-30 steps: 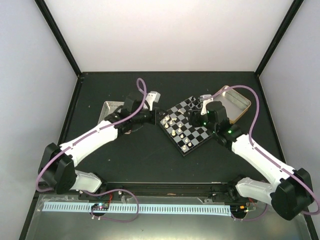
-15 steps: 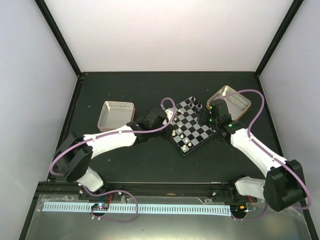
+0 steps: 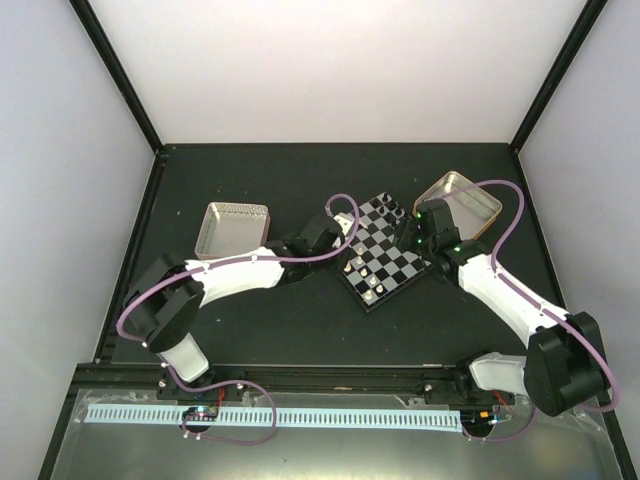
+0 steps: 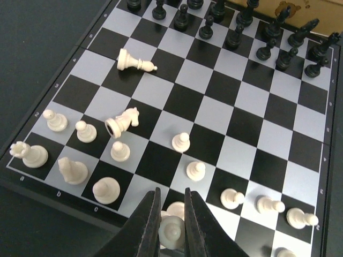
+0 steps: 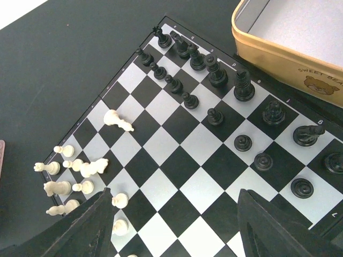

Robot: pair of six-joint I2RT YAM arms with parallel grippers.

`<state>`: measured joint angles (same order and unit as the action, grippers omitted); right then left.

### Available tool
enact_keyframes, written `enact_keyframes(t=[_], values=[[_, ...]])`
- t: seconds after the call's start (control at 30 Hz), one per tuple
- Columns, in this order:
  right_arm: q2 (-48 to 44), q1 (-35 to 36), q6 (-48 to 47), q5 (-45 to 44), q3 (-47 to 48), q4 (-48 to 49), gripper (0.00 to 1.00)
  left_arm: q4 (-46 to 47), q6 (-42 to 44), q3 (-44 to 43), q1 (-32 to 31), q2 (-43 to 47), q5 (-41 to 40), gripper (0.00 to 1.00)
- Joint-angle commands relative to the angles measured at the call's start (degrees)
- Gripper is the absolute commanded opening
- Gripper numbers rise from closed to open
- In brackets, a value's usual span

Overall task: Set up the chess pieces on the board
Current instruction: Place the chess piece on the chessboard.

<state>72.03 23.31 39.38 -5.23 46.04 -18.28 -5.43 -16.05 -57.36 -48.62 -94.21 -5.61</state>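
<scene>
A tiny white chess piece (image 4: 170,234), likely light, hard and slippery, is pinched by its body in the left pincer (image 4: 171,199), over the board (image 4: 211,115) row nearest it; the right pincer (image 5: 176,199) is spread open.

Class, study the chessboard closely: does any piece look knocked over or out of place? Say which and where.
Yes. Two white pieces lie on their sides: a tall white piece alone towards the middle of the board, and a white knight toppled among the white pawns. The black pieces appear upright.
</scene>
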Motion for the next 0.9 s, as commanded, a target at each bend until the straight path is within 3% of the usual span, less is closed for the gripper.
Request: enact_keyframes(t=[0.0,0.87], values=[[0.45,-0.37,0.73,0.09,-0.51,0.44,0.64,2.74,-0.24,-3.24,0.25,-2.23,-1.53,0.03],[2.93,-0.37,1.01,2.77,-0.17,0.88,0.63,4.48,-0.03,-4.16,2.74,-9.53,1.46,0.08]])
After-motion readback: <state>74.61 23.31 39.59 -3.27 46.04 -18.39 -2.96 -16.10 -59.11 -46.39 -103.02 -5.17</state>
